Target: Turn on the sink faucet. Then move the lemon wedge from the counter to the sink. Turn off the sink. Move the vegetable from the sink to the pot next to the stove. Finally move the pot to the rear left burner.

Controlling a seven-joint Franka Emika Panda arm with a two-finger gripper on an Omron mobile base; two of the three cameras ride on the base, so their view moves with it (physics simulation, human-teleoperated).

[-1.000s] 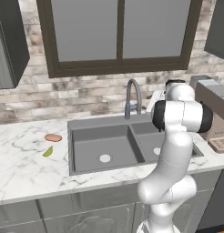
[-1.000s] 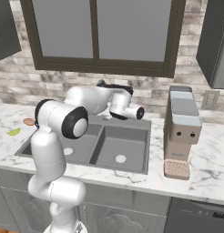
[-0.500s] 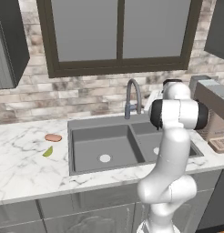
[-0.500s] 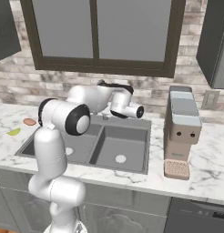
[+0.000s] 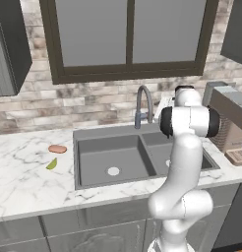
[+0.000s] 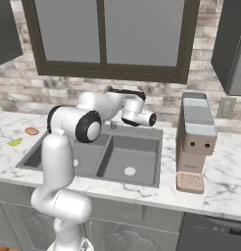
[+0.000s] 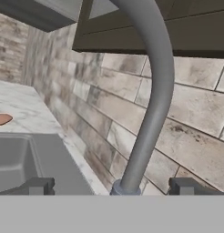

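In the hand view my gripper (image 7: 114, 186) is open, its fingertips (image 7: 38, 185) spread wide. The grey neck of the sink faucet (image 7: 150, 100) rises just beyond them, roughly centred in the gap and touching neither. From the left base view the faucet (image 5: 144, 104) arches over the dark double sink (image 5: 93, 147), with my arm close on its right. The lemon wedge (image 5: 52, 164) lies on the white marble counter (image 5: 24, 182) left of the sink, also the lemon wedge (image 6: 14, 142) at the far left. The pot and stove are out of view.
A flat orange-brown oval (image 5: 57, 148) lies just behind the wedge. A beige coffee machine (image 6: 195, 137) stands on the counter right of the sink. A brick wall and a dark-framed window run close behind the faucet.
The hand has shifted slightly beside the faucet. The jaws stay open, and the wedge and oval have not moved.
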